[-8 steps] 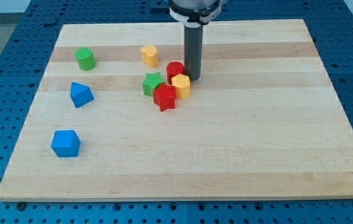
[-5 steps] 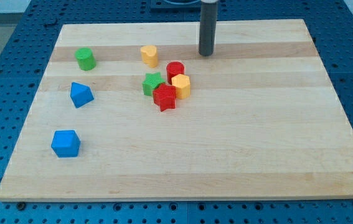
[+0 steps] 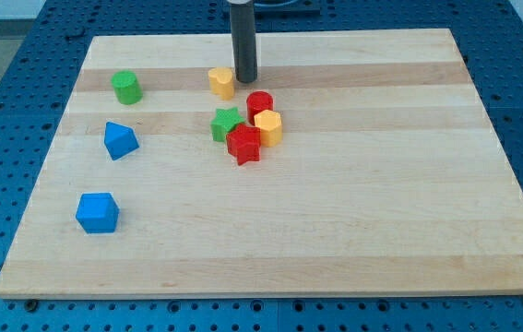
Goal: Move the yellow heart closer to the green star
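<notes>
- pale wood board (image 3: 353, 212) lies on a blue perforated table (image 3: 3, 111), with all the blocks on the board's left half.
- my tip (image 3: 245, 80) is a plain dark rod end with nothing to open or close; it stands just to the right of the yellow heart (image 3: 221, 82), very near it, though i cannot tell if they touch.
- the yellow heart sits near the view's top, above the green star (image 3: 226, 124) and apart from it.
- the green star is in a tight cluster with a red star (image 3: 243, 145) at its lower right, a yellow hexagon (image 3: 268, 126) and a red cylinder (image 3: 259, 104).
- a green cylinder (image 3: 126, 87) stands at upper left, well apart.
- a blue wedge-like block (image 3: 120, 140) and a blue cube (image 3: 97, 212) are further down the left.
</notes>
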You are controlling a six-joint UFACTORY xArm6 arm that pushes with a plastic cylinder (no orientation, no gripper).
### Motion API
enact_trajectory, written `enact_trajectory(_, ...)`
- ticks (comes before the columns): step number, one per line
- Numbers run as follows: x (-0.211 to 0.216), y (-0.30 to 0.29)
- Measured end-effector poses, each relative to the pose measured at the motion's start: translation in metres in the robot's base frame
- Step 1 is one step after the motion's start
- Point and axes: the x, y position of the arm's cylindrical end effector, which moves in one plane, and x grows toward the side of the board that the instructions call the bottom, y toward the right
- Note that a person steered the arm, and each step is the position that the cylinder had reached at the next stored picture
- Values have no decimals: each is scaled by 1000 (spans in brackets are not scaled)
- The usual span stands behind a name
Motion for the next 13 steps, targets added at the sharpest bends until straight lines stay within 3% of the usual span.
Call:
enact_trajectory(2,-26,-18)
enact_trajectory(4,-5,-63)
enact_trajectory(6,14,-41)
enact_trajectory(9,-20,-26)
enact_trajectory(13,24,3)
